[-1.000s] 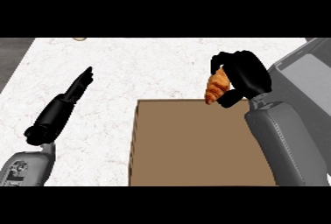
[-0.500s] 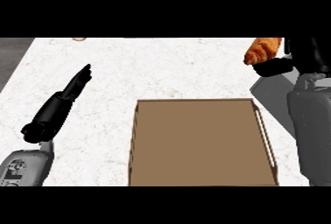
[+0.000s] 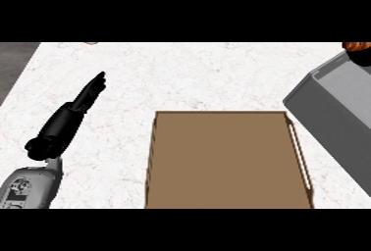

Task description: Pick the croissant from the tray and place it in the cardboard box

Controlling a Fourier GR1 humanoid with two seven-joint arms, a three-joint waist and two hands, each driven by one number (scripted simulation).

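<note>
A brown tray lies flat in the lower middle of the counter, with nothing inside it. The grey cardboard box sits tilted at the right edge, beside the tray. Only a sliver of the orange croissant (image 3: 357, 46) shows at the top right corner, above the box's far end. A small part of my right hand (image 3: 362, 59) shows just under it, still wrapped round the croissant. My left hand (image 3: 88, 93) rests on the left with straight fingers pointing away from me, holding nothing.
The white marble counter (image 3: 196, 73) stretches beyond the tray. A dark strip (image 3: 14, 63) marks the counter's left edge. A small object (image 3: 91, 43) lies at the far edge, top left.
My right hand has carried the croissant from over the tray's far right corner out to the top right corner of the view. Its forearm has left view, uncovering the box. The left hand stayed put.
</note>
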